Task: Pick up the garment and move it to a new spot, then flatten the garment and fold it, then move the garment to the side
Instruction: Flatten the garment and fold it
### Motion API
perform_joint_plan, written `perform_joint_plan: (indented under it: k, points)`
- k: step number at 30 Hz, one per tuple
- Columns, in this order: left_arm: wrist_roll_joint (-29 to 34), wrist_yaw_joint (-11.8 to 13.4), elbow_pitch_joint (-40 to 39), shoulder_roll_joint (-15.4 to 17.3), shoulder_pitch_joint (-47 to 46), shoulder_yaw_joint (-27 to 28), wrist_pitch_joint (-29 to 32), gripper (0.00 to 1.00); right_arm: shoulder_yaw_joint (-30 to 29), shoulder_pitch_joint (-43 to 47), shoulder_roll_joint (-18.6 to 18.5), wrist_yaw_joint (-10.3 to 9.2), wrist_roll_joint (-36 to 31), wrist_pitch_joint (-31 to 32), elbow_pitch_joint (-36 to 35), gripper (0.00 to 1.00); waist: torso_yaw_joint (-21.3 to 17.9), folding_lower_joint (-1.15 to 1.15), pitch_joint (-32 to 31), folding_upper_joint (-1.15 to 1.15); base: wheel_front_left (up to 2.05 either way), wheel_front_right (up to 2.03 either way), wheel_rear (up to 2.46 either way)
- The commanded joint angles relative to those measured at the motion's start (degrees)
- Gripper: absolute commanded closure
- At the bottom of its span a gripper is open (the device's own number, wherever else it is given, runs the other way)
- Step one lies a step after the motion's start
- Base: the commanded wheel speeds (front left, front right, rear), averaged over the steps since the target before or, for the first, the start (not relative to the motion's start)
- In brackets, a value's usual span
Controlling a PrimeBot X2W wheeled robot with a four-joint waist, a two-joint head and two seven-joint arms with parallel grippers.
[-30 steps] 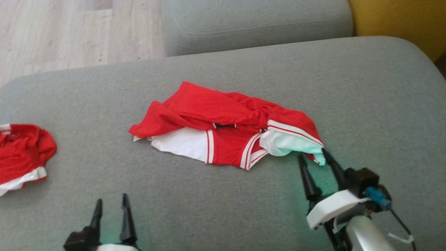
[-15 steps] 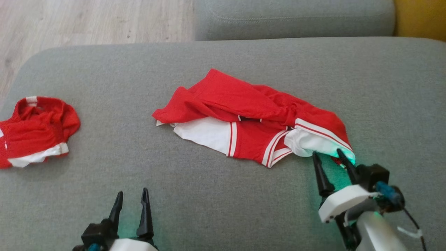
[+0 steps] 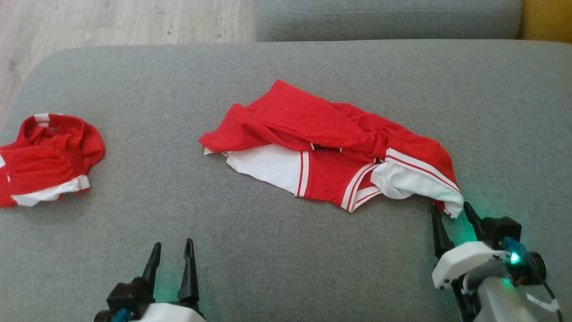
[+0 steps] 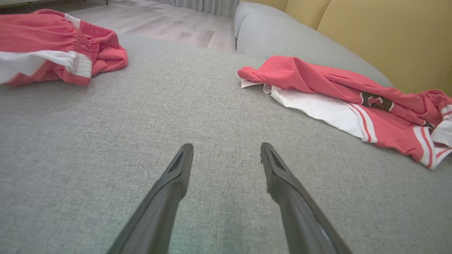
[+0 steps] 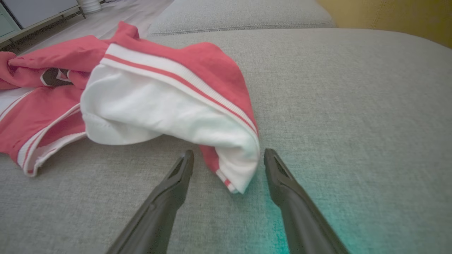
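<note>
While the right jaws gape, the garment (image 5: 159,106) has a corner between them.

We see the red-and-white jersey (image 3: 330,134) lying crumpled and folded over itself mid-way across the grey sofa cushion (image 3: 268,250), its white-lined, stripe-trimmed end trailing toward four o'clock.

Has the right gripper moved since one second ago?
Yes. Against the garment, the right gripper has shifted rightward; the corner now lies between its open jaws.
</note>
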Motion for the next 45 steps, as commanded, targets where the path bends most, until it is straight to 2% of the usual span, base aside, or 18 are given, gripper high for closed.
perform_joint_plan:
  k: [1,4,5,6,7,14,19,24,28,29,30,32,37,41,45]
  points:
    - [-0.4,-0.2,-1.2,0.0,-2.3,1.4,-0.3,0.0,1.8,-3.3,0.0,0.44,-0.1,-0.6,-1.0,0.0,-0.1,0.0,0.4,0.0,0.0,0.0,0.0]
    - [-0.5,-0.3,-1.2,0.0,-2.7,1.4,-0.3,0.0,2.2,-4.4,0.0,0.44,0.6,-0.6,-0.8,0.0,-0.1,0.0,1.0,0.0,0.0,0.0,0.0]
    - [-0.5,-0.4,-1.3,0.0,-2.9,1.3,-0.3,0.0,2.2,-4.7,0.0,0.44,1.0,-0.6,-1.3,0.03,0.0,0.0,1.2,0.0,0.0,0.0,0.0]
    - [-0.6,-0.4,-1.3,0.0,-3.0,1.2,-0.3,0.0,2.3,-5.0,0.0,0.44,1.7,-0.6,-2.6,0.29,0.1,0.0,1.3,0.0,0.0,0.0,0.0]
    - [-0.8,-0.5,-1.3,0.0,-3.1,1.1,-0.3,0.0,2.5,-5.0,0.0,0.44,1.8,-0.6,-4.0,1.0,0.1,0.0,1.5,0.0,0.0,0.0,0.0]
    - [-2.2,-0.6,-1.2,0.0,-3.4,0.3,-0.3,0.0,2.0,-7.4,-1.4,0.44,2.8,-0.6,-9.9,1.0,1.1,0.0,1.7,0.0,0.0,0.0,0.0]
    - [-2.6,-1.1,-1.0,0.0,-3.7,-1.0,-0.3,0.0,3.0,-14.7,-6.9,0.44,3.3,-0.6,-12.6,1.0,3.9,0.0,2.0,0.0,0.0,0.0,0.0]
    - [-3.0,-1.7,0.2,0.0,-4.3,-4.7,-0.3,0.0,4.0,-24.0,-15.5,0.44,1.0,-0.6,-6.1,1.0,9.9,0.0,2.5,0.0,0.0,0.0,0.0]
    - [-3.4,-2.0,0.8,0.0,-4.6,-8.0,-0.3,0.0,2.5,-29.9,-19.4,0.44,-1.9,1.3,0.7,1.0,15.4,0.0,3.3,0.0,0.0,0.0,0.0]
    - [-3.4,-2.1,0.9,0.0,-4.6,-8.7,-0.3,0.0,1.7,-31.0,-20.0,0.44,-2.8,2.2,2.7,0.75,16.6,0.0,3.7,0.0,0.0,0.0,0.0]
    - [-3.5,-2.0,1.0,0.0,-4.5,-9.1,-0.3,0.0,0.7,-31.9,-20.2,0.44,-3.5,3.3,4.9,0.0,17.5,0.0,3.9,0.0,0.0,0.0,0.0]
    - [-3.8,-1.8,0.9,0.0,-4.4,-9.4,-0.3,0.0,-1.2,-33.1,-20.1,0.44,-5.1,5.0,8.7,0.0,18.9,0.0,4.4,0.0,0.0,0.0,0.0]
    - [-4.4,-1.3,0.5,0.0,-4.2,-9.2,-0.3,0.0,-2.6,-32.8,-16.6,0.44,-7.6,3.4,13.4,0.0,19.6,0.0,4.7,0.0,0.0,0.0,0.0]
    - [-4.5,-0.8,0.1,0.0,-4.2,-8.4,-0.3,0.0,-0.7,-30.8,-12.1,0.44,-7.3,0.9,16.6,0.0,17.8,0.0,4.6,0.0,0.0,0.0,0.0]
    - [-4.7,-0.9,-0.2,0.0,-4.7,-8.1,-0.3,0.0,2.7,-26.7,-7.4,0.44,-3.3,-0.5,17.2,0.0,15.4,0.0,4.3,0.0,0.0,0.0,0.0]
